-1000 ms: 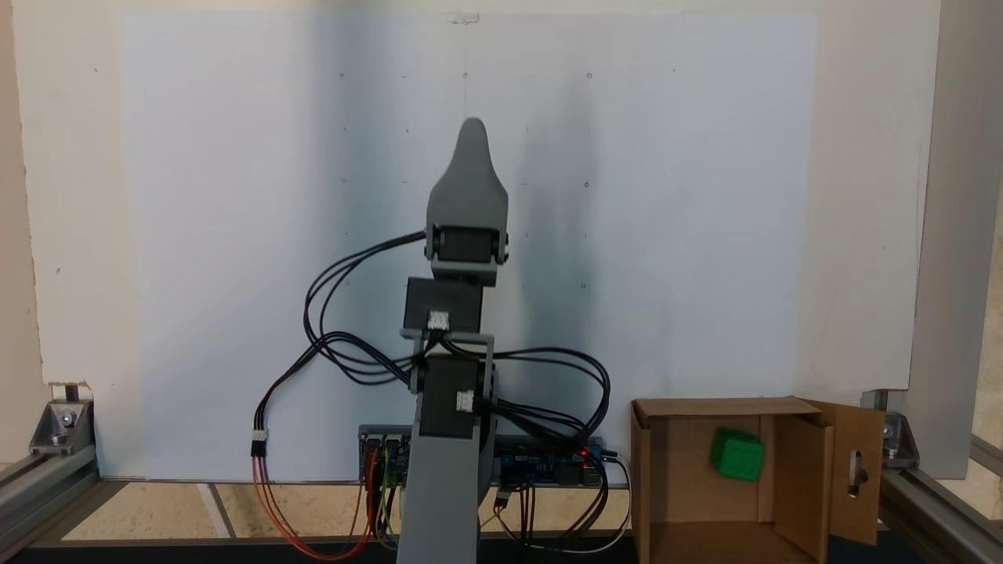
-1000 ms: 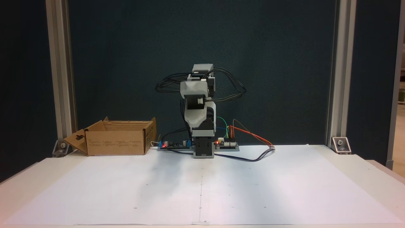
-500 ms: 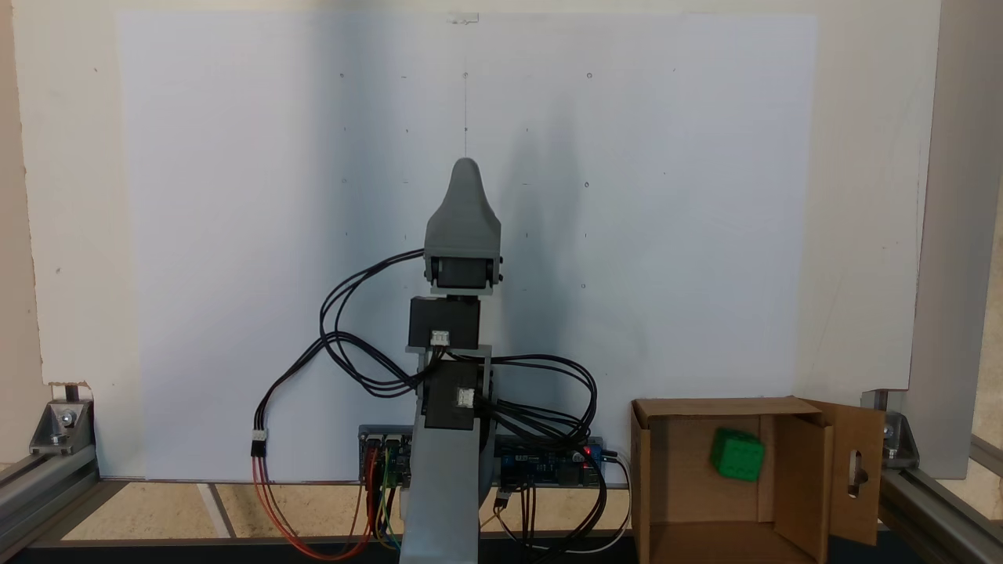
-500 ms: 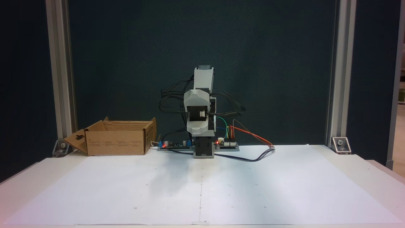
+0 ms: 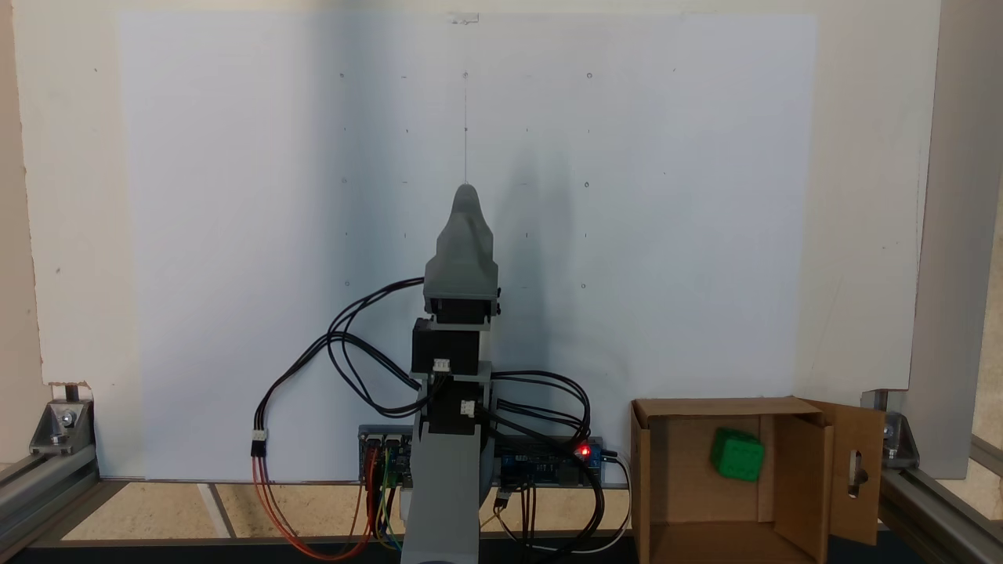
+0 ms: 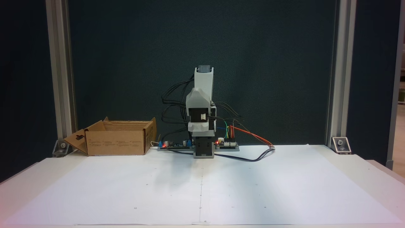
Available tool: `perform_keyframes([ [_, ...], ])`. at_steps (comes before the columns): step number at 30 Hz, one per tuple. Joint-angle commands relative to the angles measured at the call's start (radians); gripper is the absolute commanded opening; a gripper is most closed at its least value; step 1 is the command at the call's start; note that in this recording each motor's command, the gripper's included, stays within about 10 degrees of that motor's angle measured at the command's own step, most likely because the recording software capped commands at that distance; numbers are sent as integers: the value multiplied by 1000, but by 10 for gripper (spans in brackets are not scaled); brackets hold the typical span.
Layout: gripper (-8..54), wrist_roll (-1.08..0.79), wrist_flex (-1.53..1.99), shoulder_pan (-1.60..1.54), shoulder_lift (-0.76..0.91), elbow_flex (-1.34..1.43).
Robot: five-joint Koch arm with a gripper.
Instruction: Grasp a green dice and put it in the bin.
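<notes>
Fingers [image 5: 465,205] are seen from behind as one grey tapered shape, stacked one behind the other, so it cannot be told whether they are parted or pressed together; nothing green is seen between them. In a fixed view they are pointed away from the arm's base over the white sheet, and the arm [image 5: 448,368] is folded compactly above its base. In a fixed view from the front, the arm [image 6: 201,107] is seen tucked upright over the base, well apart from the box.

Off to the side, the green dice [image 5: 736,453] is found already lying inside the bin [image 5: 682,486], resting on the cardboard floor near an inner flap. The bin [image 6: 117,142] is seen in both fixed views at the back edge of the surface [image 6: 284,190], with its slotted flap hanging open.

The task is judged essentially done: the dice is delivered, and nothing appears left but for the arm to be settled at rest.
</notes>
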Motion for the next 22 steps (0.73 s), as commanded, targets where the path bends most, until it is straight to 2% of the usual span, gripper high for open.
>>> perform_keyframes([
  [1, 440, 31, -74, -2, 109, 34],
  [22, 445, 29, -87, -6, 106, 92],
])
